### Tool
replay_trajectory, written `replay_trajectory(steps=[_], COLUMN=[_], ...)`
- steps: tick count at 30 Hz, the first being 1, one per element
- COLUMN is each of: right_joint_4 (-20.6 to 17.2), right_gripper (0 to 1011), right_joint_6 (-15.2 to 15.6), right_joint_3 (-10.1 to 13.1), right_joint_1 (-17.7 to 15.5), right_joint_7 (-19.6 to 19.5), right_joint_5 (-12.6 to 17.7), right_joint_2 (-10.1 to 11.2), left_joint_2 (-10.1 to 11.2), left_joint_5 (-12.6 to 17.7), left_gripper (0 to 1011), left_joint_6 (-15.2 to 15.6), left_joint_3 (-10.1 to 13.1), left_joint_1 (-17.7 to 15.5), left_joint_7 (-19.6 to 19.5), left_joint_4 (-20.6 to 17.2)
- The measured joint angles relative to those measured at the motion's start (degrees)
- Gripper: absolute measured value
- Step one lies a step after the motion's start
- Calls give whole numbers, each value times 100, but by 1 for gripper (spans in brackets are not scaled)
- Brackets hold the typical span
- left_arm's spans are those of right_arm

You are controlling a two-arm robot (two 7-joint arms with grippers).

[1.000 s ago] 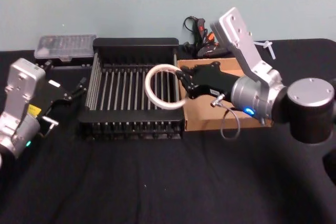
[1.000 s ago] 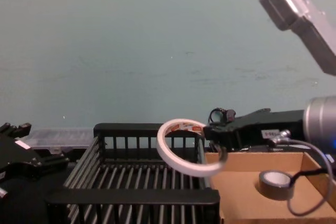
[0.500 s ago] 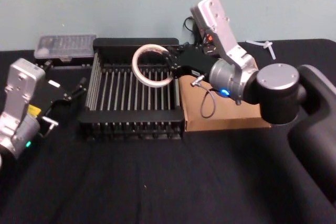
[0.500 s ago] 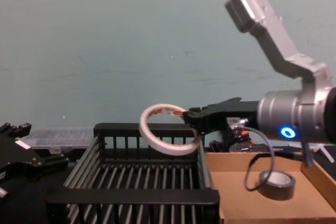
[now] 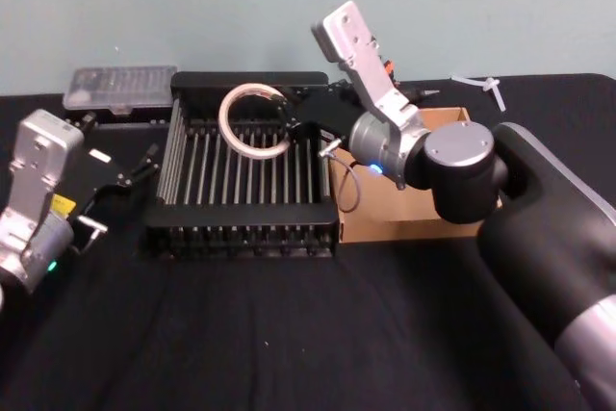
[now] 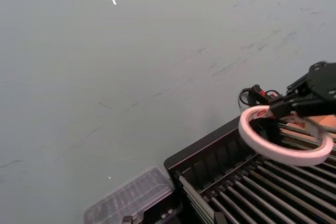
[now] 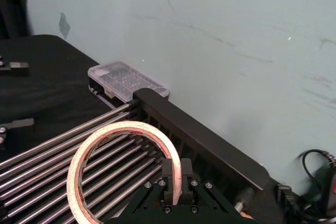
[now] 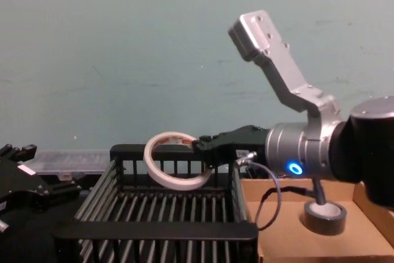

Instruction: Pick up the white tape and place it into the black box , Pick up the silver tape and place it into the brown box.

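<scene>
Half done, by the look of it: silver tape (image 8: 324, 216) already lying flat on the floor of the brown box (image 8: 283, 232), so second part apparently finished. First part close to its end, with only the release left. White tape (image 5: 253, 120) pinched at its rim between the closed fingers of the right gripper (image 5: 289, 123), held in the air above the black box (image 5: 241, 238), over the rear part of its slatted floor and near the back rim, not yet touching the bars. Ring tilted, its open centre clear in the right wrist view. Left gripper (image 5: 144, 163) parked well apart at the left side of the crate, fingers seemingly spread and holding nothing.
</scene>
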Motion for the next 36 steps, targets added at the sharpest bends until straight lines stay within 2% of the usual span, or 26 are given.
replay_trajectory(steps=[8, 11, 25, 30, 31, 35, 36], right_joint_4=[562, 648, 691, 683, 680, 678, 677], right_gripper=[98, 98, 99, 208, 260, 364, 421], right_joint_6=[-124, -138, -142, -142, -142, -142, -142], right_joint_3=[3, 10, 15, 17, 17, 17, 17], right_joint_1=[196, 224, 233, 231, 230, 228, 228], right_joint_7=[12, 20, 33, 33, 33, 33, 33], right_joint_5=[-106, -130, -173, -166, -164, -161, -160], right_joint_2=[-219, -257, -283, -280, -279, -278, -277], left_joint_2=[0, 0, 0, 0, 1, 0, 0], left_joint_5=[0, 0, 0, 0, 0, 0, 0], left_gripper=[1001, 1001, 1002, 1001, 1001, 1001, 1002], left_joint_6=[0, 0, 0, 0, 0, 0, 0], left_joint_3=[0, 0, 0, 0, 0, 0, 0], left_joint_1=[0, 0, 0, 0, 0, 0, 0], left_joint_7=[0, 0, 0, 0, 0, 0, 0], left_joint_4=[0, 0, 0, 0, 0, 0, 0])
